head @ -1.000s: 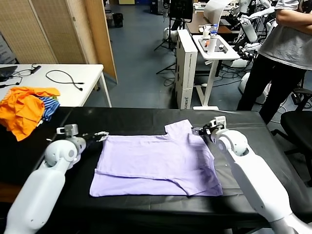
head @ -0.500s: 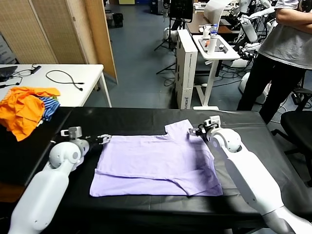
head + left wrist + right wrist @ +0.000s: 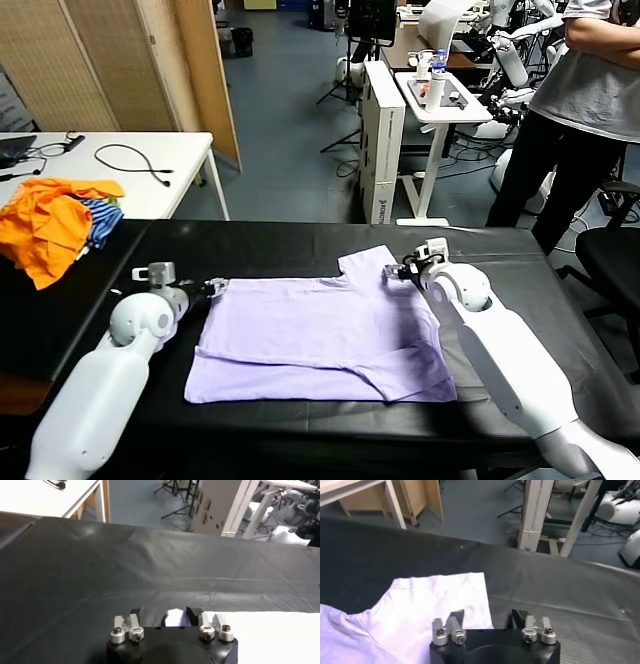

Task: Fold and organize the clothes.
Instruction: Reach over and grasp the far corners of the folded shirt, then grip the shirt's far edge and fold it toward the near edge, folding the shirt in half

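Observation:
The pale lavender T-shirt (image 3: 320,335) lies flat on the black table (image 3: 280,240), with one short sleeve (image 3: 368,265) pointing to the far side. My left gripper (image 3: 213,288) is open, low at the shirt's far left corner. In the left wrist view a pale corner of the shirt (image 3: 174,618) lies between the fingers of the left gripper (image 3: 164,614). My right gripper (image 3: 396,270) is open at the sleeve's right edge. In the right wrist view the right gripper (image 3: 486,615) straddles the edge of the sleeve (image 3: 440,600), one finger over cloth and one over bare table.
Bright orange garments (image 3: 45,225) with a blue-striped cloth (image 3: 100,220) lie at the table's far left. A white table with a cable (image 3: 130,160) stands behind. A person (image 3: 590,100) and a black chair (image 3: 612,262) are at the right, a white cart (image 3: 440,100) beyond.
Both arms have moved inward a little. The left gripper came down at the shirt's corner. The right gripper came down at the sleeve's edge. The shirt has not moved.

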